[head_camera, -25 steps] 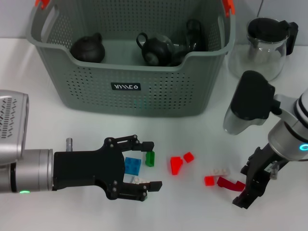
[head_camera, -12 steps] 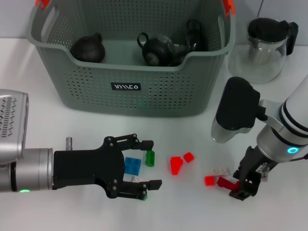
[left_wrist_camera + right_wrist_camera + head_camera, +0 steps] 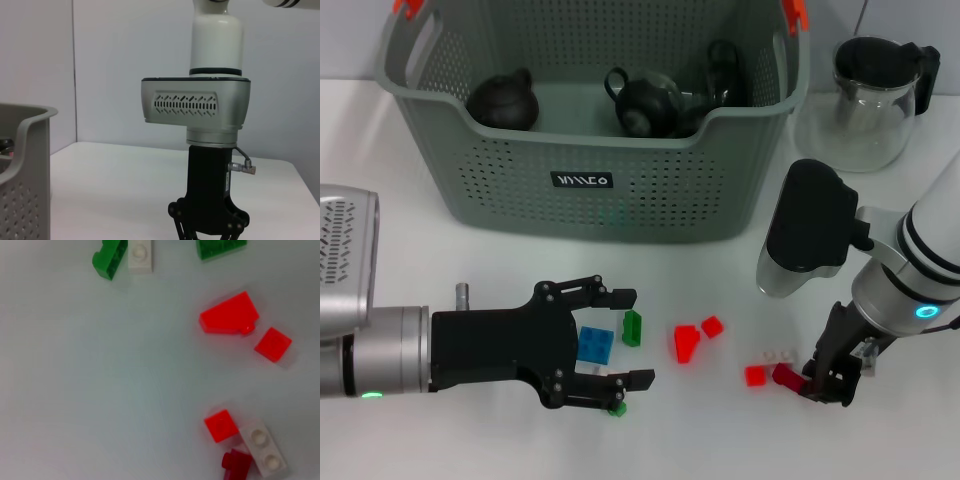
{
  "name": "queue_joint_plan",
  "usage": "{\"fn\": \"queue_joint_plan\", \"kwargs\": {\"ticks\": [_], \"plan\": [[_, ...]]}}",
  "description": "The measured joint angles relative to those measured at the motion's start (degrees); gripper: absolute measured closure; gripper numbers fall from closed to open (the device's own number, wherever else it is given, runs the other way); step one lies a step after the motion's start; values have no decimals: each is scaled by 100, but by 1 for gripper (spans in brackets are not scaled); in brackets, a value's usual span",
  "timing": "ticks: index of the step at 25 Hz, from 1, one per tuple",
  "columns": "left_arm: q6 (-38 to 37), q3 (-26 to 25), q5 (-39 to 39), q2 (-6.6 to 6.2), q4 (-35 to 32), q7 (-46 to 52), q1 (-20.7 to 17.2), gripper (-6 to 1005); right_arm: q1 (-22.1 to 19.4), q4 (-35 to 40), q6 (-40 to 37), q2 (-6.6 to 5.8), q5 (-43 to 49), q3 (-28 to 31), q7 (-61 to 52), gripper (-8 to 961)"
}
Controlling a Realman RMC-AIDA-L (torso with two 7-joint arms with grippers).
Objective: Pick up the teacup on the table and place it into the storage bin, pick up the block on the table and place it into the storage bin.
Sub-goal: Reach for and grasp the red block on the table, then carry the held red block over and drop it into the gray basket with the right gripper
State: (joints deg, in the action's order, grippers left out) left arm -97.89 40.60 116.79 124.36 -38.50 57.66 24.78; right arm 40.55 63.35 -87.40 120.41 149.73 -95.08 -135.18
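Observation:
The storage bin (image 3: 580, 185) stands at the back of the table, its wall also in the left wrist view (image 3: 25, 165); dark rounded vessels (image 3: 645, 100) lie inside. A teacup on the table is out of view. My left gripper (image 3: 628, 338) is open low over the table, with a blue block (image 3: 596, 345) on the table below its jaws, a green block (image 3: 632, 327) by the far finger and a white block (image 3: 610, 372) by the near one. My right gripper (image 3: 820, 385) is down at the right end of a dark red block (image 3: 785, 377) (image 3: 236, 465).
Loose red blocks (image 3: 686, 342) (image 3: 230, 315) lie mid-table. A small red block (image 3: 754, 375) (image 3: 221, 425) and a white block (image 3: 782, 356) (image 3: 262, 447) lie beside the dark red one. A glass pitcher (image 3: 872, 95) with a black lid stands at the back right.
My right arm barely moved, its gripper closing on the dark red block. The left gripper has barely moved.

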Motion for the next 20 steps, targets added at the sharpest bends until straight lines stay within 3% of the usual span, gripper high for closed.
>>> {"fn": "queue_joint_plan", "kwargs": {"ticks": [2,6,14,20], "plan": [[0,0,-4,0,0,0,-3,138,-25,73,-33,-3,3,7,-11,763],[-26,0,-8,0,0,0,-8,138,-116,446,-240,-34,6,191,-21,762],[-57,-136,26,0,-21,0,-72,137,-366,2006,-1396,-34,-70,1185,165,763],[-47,-149,31,0,-28,0,-92,138,89,2514,-1806,-28,-1142,2198,405,762]]}}
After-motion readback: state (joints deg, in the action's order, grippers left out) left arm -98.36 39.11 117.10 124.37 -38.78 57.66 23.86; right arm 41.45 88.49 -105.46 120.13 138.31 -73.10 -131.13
